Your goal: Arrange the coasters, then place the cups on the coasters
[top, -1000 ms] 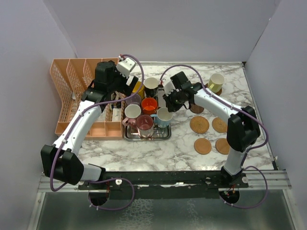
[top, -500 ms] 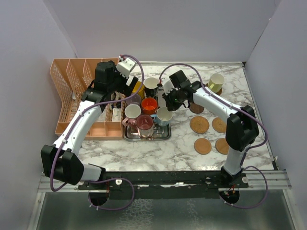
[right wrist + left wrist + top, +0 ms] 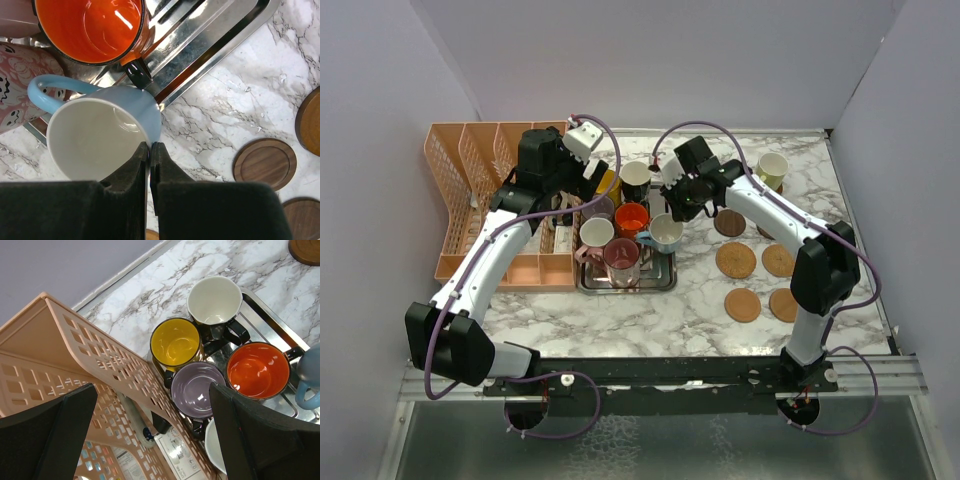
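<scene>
We note a marble surface (image 3: 650,320) carrying a peach slotted basket (image 3: 470,200) at left, a steel tray (image 3: 625,287) of cups in the middle and coasters (image 3: 735,261) laid out at right.

Left gripper (image 3: 152,405): fingers wide, holding nothing, hovering above the yellow cup (image 3: 176,344) and purple cup (image 3: 198,389) on the tray's basket side.

Right gripper (image 3: 150,147): fingers pinched narrow on the rim of the light blue cup (image 3: 100,135), at the tray's right edge beside the orange cup (image 3: 92,27).

A cream cup (image 3: 772,168) sits on a far coaster.

We judge the coasters arranged and cup transfer in hand. The next move calls for carrying the blue cup right to a bare coaster (image 3: 265,163), lowering it level and centred, then releasing.
</scene>
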Available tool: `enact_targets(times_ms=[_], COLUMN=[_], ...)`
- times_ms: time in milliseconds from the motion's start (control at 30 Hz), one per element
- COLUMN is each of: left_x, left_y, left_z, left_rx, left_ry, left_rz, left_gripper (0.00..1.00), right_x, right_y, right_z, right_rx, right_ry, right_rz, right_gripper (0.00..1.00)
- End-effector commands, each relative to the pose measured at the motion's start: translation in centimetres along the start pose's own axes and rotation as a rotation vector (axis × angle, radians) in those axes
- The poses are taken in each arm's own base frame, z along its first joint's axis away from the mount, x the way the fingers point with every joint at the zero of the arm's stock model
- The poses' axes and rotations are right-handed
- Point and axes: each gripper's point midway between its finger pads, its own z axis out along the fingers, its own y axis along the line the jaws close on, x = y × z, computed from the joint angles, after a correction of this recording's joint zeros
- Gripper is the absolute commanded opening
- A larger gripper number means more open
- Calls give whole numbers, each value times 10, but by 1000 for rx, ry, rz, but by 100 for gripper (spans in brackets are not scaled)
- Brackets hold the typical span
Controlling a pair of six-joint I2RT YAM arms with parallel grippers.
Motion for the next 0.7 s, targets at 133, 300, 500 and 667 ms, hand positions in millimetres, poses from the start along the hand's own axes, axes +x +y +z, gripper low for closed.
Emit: enact_targets(times_ms=[133, 300, 500, 667], left_x=[-6, -6, -6, -6], left_y=[0, 0, 0, 0], left_z=[-6, -5, -6, -5], left_rx=[10, 12, 11, 13], left_ry=[-23, -23, -25, -24], left_rz=[12, 15, 18, 20], left_gripper=[99, 99, 99, 99], right_x=[-28, -28, -28, -32], right_y=[-3, -5, -13, -19], right_z=[-30, -38, -48, -60], right_rx=[36, 48, 54, 56], right_ry=[-85, -94, -108, -137], right_rz=[-37, -63, -72, -110], right_gripper=[1, 1, 1, 1])
